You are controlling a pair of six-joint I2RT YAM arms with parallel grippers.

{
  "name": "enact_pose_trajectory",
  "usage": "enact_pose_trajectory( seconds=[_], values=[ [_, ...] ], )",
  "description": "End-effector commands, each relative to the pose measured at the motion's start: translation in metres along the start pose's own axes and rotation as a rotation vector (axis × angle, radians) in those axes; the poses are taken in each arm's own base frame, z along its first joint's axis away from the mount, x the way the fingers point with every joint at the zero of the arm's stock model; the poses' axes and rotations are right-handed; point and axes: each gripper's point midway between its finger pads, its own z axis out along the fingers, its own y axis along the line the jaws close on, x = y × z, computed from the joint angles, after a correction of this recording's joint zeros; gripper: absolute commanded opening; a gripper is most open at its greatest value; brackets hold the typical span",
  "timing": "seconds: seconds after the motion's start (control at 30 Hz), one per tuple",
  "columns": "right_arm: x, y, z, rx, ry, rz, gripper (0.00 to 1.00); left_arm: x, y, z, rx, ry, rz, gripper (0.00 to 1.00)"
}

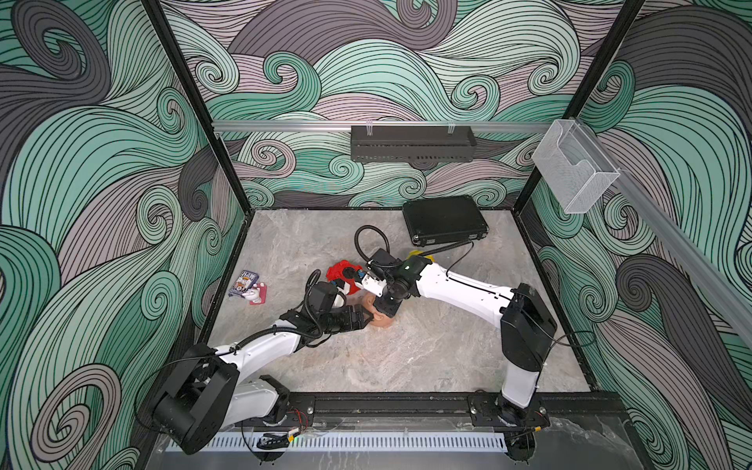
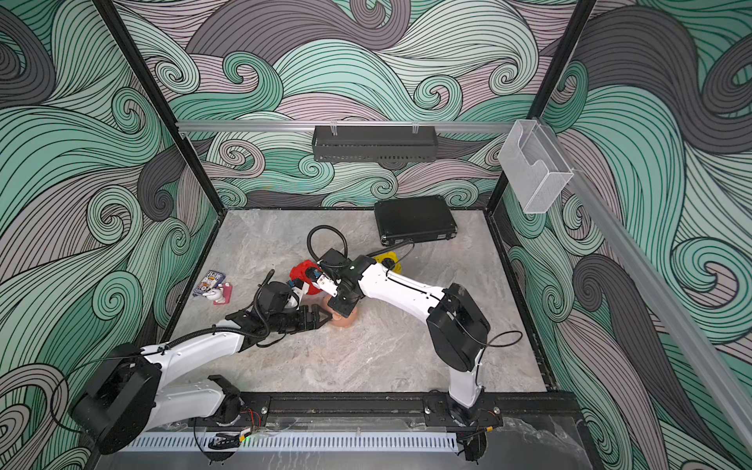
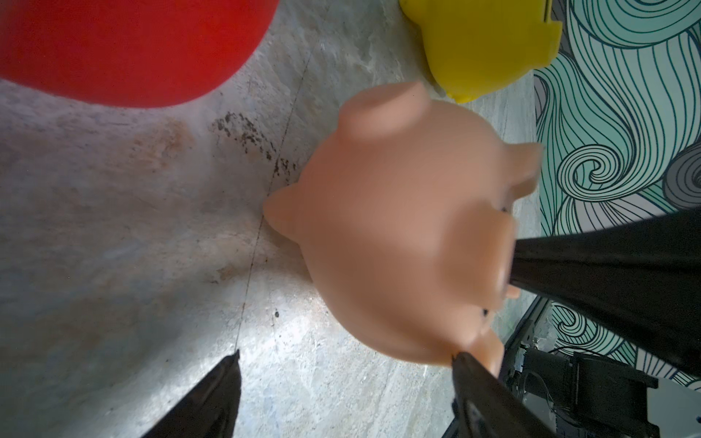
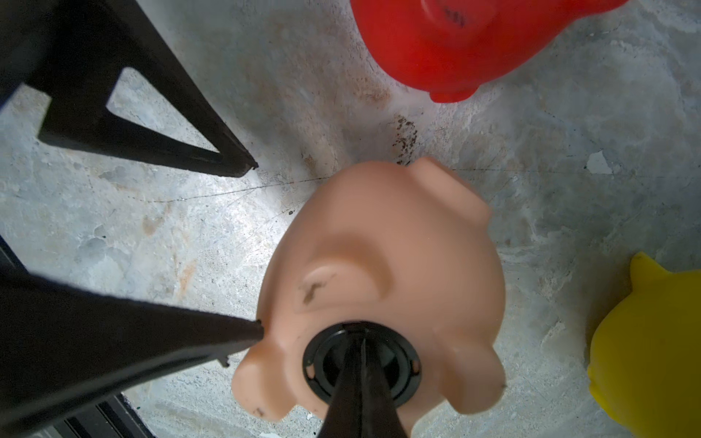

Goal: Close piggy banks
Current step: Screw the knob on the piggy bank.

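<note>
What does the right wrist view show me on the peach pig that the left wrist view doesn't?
Only the right wrist view shows the black round plug seated in the belly hole of the peach pig, with the shut right gripper pressing on it.

Only the left wrist view shows the pig's smooth opposite side.

Both show the peach pig lying on the table, the red pig and the yellow pig nearby.

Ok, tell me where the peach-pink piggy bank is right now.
The peach-pink piggy bank lies belly-up mid-table in both top views, between the left gripper and right gripper, just in front of the red piggy bank.
</note>
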Motion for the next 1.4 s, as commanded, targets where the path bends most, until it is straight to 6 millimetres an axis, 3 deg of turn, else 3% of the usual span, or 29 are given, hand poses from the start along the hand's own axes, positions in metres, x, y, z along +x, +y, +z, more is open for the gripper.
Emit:
enact_pose_trajectory(
  seconds=[0.0,0.57,1.37],
  values=[
    [0.0123,-0.0046,0.0131,0.032,0.04,0.074,0.0,-0.005,-0.0049,0.0009,0.015,-0.006,0.005,0.86],
    [0.0186,0.0001,0.0129,0.053,0.084,0.298,0.0,-0.0057,-0.0046,0.0003,0.009,-0.009,0.001,0.86],
    [0.0164,0.0017,0.0147,0.079,0.095,0.386,0.0,-0.0062,-0.0058,-0.0021,0.01,-0.013,0.005,0.86]
  ],
)
